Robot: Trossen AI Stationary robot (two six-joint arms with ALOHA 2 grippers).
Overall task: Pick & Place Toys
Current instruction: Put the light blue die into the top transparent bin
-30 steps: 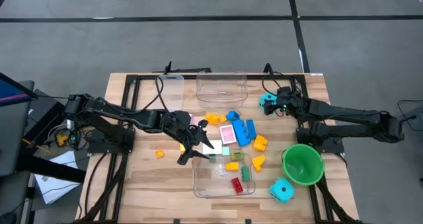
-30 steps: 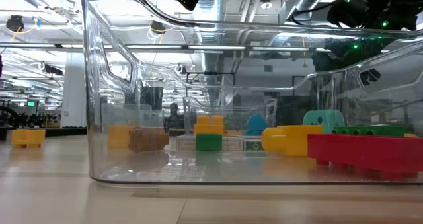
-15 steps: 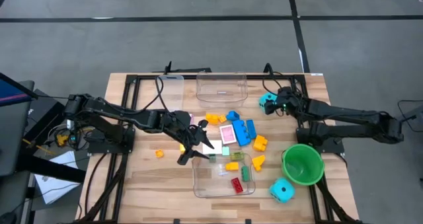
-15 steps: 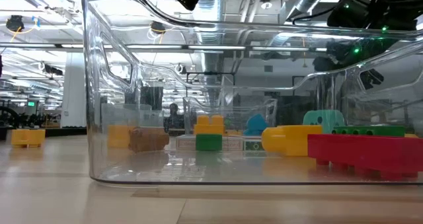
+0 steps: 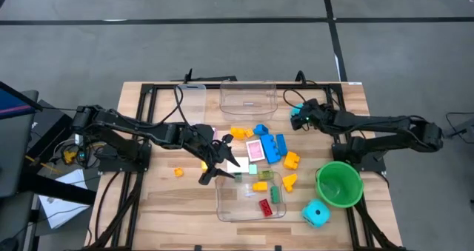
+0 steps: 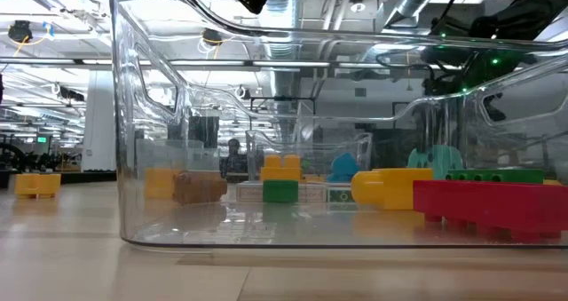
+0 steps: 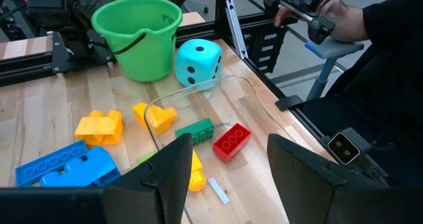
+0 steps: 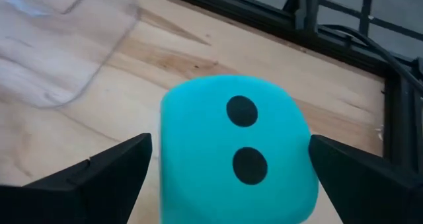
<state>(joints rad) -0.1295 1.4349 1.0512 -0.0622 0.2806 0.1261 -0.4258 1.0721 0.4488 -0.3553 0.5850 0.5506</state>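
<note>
here the cyan die [image 8: 234,151], near the table's far right corner, is framed squarely between the right gripper [image 8: 228,174]'s spread, empty fingers (the left gripper [image 5: 219,164], half-spread, is farther off).

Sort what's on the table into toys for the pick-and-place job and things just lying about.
Job: building bricks, pink-backed card, cyan die beside the bowl, second cyan die between the right gripper's open fingers.
Lying about: green bowl, clear tubs.
</note>
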